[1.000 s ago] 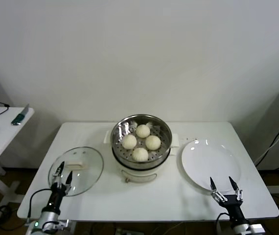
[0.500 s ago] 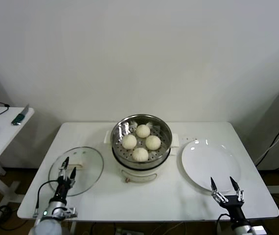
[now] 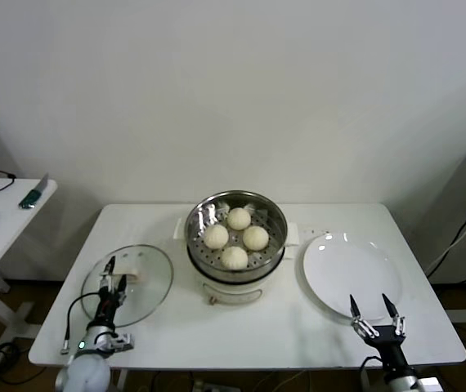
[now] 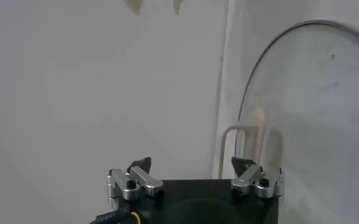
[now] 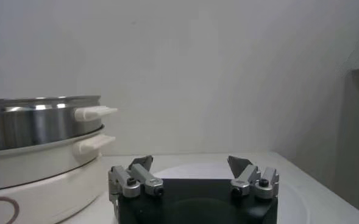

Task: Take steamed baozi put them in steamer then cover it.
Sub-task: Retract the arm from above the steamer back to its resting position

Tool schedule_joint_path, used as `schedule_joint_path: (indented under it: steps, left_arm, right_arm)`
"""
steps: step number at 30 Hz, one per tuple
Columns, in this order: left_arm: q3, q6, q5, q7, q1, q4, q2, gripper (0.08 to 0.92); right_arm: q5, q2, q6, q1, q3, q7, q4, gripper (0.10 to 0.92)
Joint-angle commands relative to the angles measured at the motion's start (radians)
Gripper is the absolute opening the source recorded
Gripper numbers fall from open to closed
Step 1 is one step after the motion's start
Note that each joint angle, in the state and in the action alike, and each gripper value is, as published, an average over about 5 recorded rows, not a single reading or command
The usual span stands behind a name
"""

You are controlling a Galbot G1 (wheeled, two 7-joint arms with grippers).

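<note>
Head view first: the steamer (image 3: pixel 235 237) sits mid-worktop (image 3: pixel 176 327), a shiny round steel basket with a perforated floor on a white pot base. All four steamed baozi (image 3: pixel 235 237) are inside it, arranged in a loose diamond. They're small, smooth, cream-white domes that sit close together, and none looks squashed. The cover (image 3: pixel 127 284) isn't on the pot. It lies flat on the worktop to the robot's left of the steamer. It's clear glass with a metal rim and a pale rectangular handle near its middle. A white plate (image 3: pixel 351 273) sits on the other side of the steamer with nothing on it. The left claw (image 3: pixel 110 273) is over the near-left part of the cover, fingers spread, holding nothing. The right claw (image 3: pixel 374 310) hangs by the plate's near edge, fingers wide apart, nothing in it. Off to the far left there's a small side table (image 3: pixel 4 216) with a few odds and ends on it.

Left wrist view: the left claw (image 4: pixel 194 165) shows both fingertips standing wide, with the cover (image 4: pixel 313 109) and its curved metal rim just beyond, plus a pale looped handle shape.

Right wrist view: the right claw (image 5: pixel 191 163) is spread wide over the plate (image 5: pixel 289 192). The steamer (image 5: pixel 39 122) is off to one side, steel basket stacked on the white base, with white side handles sticking out.
</note>
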Motion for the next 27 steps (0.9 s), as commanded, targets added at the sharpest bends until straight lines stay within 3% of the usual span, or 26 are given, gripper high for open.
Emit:
schedule_joint_path:
  steps: [1,4,23,27]
  left_arm:
    - [0.003,0.024,0.005,0.002,-0.021,0.028,-0.002,0.817]
    - [-0.001,0.022,0.014,0.001,-0.022,0.033,-0.008,0.764]
    - [-0.028,-0.010,0.044,-0.017,-0.026,0.038,-0.022,0.213]
    - [-0.026,-0.010,0.041,-0.017,-0.022,0.010,-0.020,0.137]
  right_arm:
    - [-0.005,0.006,0.001,0.002,-0.002,0.002,-0.005,0.823]
    - [-0.006,0.010,0.001,0.003,-0.003,0.002,-0.007,0.823]
    - [-0.009,0.010,0.000,0.008,-0.011,-0.002,-0.007,0.823]
    - [-0.009,0.008,-0.001,0.009,-0.009,-0.002,-0.003,0.823]
